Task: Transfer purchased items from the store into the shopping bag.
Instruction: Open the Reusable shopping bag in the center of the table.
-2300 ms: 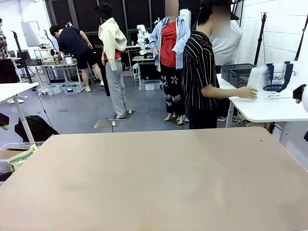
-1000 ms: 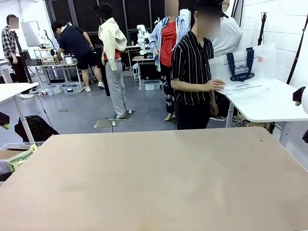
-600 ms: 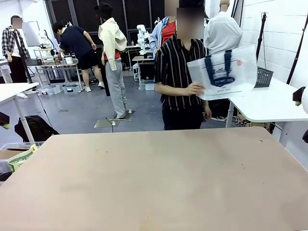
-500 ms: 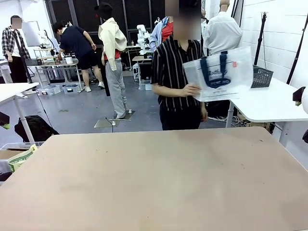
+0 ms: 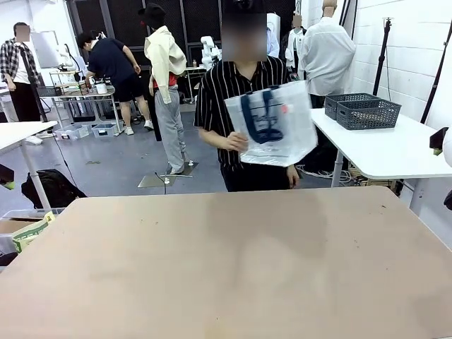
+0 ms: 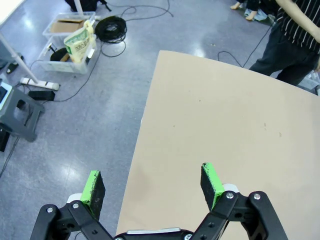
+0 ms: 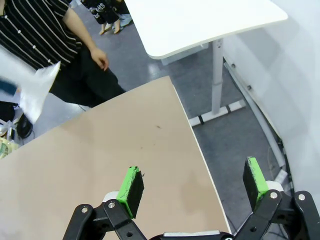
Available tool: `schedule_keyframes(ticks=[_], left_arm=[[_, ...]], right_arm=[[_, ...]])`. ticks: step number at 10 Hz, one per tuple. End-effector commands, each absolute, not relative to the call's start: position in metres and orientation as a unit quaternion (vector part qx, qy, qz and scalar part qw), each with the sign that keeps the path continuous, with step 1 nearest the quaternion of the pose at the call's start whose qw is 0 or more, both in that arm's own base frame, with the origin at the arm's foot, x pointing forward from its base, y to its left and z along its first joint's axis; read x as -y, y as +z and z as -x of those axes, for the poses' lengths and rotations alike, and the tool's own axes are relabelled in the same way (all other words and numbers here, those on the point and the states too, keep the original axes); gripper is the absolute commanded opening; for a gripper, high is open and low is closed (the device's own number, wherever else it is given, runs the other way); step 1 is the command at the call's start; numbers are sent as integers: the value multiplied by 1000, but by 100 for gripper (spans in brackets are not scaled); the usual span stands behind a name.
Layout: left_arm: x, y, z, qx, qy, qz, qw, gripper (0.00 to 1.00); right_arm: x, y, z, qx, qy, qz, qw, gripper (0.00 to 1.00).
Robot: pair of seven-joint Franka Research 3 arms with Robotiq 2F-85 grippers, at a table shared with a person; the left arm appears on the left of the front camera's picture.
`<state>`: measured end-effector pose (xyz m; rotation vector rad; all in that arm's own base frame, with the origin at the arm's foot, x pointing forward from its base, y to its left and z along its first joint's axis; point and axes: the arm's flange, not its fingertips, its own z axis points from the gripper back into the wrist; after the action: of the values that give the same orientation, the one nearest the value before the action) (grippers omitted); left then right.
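A person in a striped shirt stands at the far edge of my brown table [image 5: 226, 268], holding up the shopping bag [image 5: 272, 123], whitish and translucent with navy handles; the same bag [image 7: 31, 92] appears blurred beside the person. The purchased items are out of view. Two dark grey lattice baskets [image 5: 365, 111] sit on a white side table [image 5: 395, 152]; I cannot tell which is the store. My left gripper [image 6: 152, 184] hangs open over the table's left edge, holding nothing. My right gripper [image 7: 193, 180] hangs open over the table's right edge, also holding nothing.
The white side table [image 7: 200, 20] stands just beyond my table's right corner, with a floor gap between them. On the floor to the left are a clear bin [image 6: 67, 45] and coiled cables [image 6: 111, 27]. Other people stand far behind.
The person picked the bag up from the white side table and walked left with it to the far side of my table. Both grippers stayed still and open.
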<state>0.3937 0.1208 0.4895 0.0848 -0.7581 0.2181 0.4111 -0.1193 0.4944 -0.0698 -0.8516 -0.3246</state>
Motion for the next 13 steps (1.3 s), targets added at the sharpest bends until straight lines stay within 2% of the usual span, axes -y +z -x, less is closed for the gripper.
schedule_keyframes(ticks=[1, 13], left_arm=[[-123, 489, -393, 368, 108, -41, 923, 100], [-123, 489, -393, 368, 108, -41, 923, 100]], right_arm=[[118, 495, -411, 410, -155, 38, 898, 100], [118, 495, -411, 410, -155, 38, 898, 100]])
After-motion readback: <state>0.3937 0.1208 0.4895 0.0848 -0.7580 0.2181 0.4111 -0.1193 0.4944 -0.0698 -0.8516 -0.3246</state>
